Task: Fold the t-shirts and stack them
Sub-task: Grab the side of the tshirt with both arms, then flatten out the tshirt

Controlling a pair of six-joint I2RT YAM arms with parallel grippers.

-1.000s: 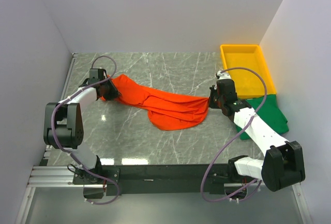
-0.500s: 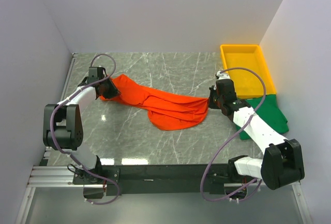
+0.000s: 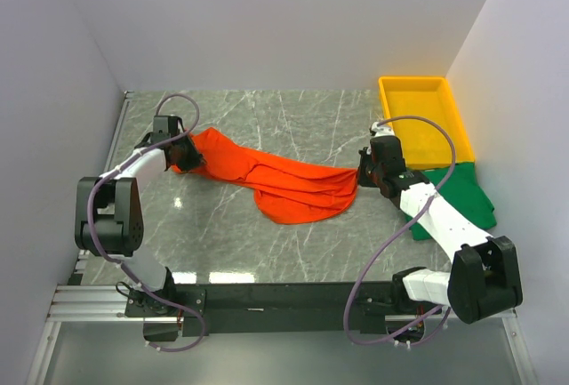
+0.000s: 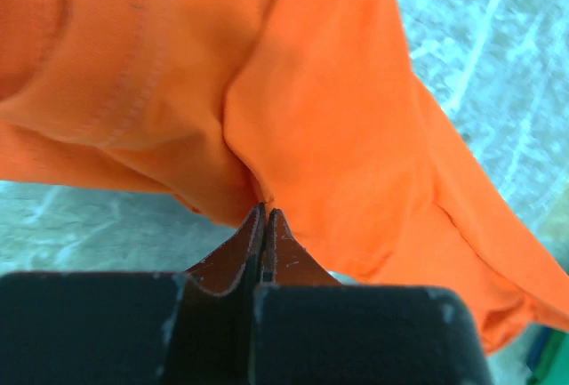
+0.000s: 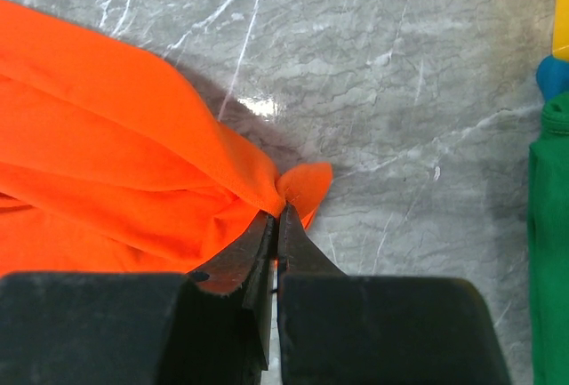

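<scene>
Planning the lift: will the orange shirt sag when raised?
Probably floppy: the orange shirt creases between the left hand and right hand, so its slack middle would likely sag. It might slip, since each hand pinches only a small fold.

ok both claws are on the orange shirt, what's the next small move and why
Probably lift both a little and pull apart: the left claw and right claw each pinch an end of the orange shirt, which lies bunched on the table.

Bright even light; glare on table (image 3: 191, 276) near edge; wrist views soft.
</scene>
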